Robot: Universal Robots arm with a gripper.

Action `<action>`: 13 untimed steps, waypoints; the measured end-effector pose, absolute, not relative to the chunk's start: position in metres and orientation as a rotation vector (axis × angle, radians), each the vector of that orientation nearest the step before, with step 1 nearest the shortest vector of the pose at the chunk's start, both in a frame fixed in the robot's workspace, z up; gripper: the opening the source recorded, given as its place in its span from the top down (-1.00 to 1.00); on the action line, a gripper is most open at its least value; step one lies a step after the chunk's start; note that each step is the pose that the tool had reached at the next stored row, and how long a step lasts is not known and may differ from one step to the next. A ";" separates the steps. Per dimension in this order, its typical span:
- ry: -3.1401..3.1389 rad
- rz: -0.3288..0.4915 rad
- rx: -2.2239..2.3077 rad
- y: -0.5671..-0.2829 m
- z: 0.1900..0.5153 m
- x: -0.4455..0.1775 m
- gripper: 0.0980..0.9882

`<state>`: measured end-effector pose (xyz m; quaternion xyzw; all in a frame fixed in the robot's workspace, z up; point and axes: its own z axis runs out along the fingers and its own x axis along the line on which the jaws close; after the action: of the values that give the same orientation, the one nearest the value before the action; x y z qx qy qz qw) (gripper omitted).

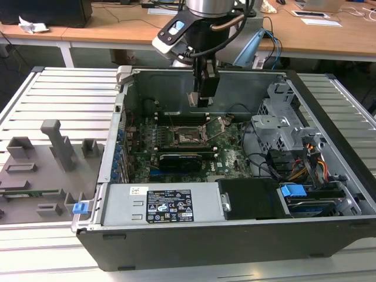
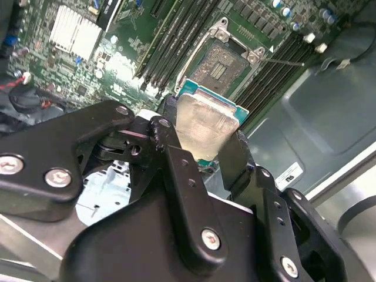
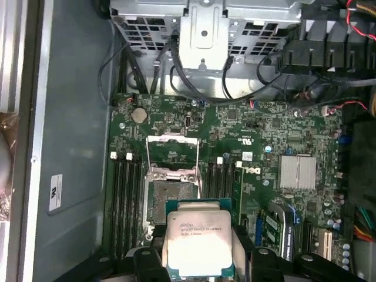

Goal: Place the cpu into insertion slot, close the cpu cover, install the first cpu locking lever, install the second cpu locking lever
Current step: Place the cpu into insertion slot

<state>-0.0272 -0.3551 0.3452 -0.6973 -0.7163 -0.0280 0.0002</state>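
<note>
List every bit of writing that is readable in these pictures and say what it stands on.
Only the DELL logo on the motherboard reads with certainty.
cpu lid: lines of small print, too blurred.
Black label on the power supply, exterior view: print and symbols, too small.
White sticker on the case wall, first wrist view: too small.
Motherboard: white DELL logo, first wrist view; other white markings, too small.

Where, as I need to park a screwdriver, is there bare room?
Free: ribbed table beyond the grey fixtures, exterior view's left; flat power supply top. Crowded: cabled drive cage, and the insertion slot by the tool holding the cpu.
</note>
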 end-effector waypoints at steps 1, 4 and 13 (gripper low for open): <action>-2.242 -0.085 -2.202 -0.355 0.345 -0.027 0.04; -2.232 -0.076 -2.220 -0.355 0.340 -0.027 0.04; -2.241 -0.093 -2.227 -0.354 0.329 -0.032 0.04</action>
<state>-0.0321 -0.3544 0.3287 -0.7045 -0.7091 -0.0293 -0.0097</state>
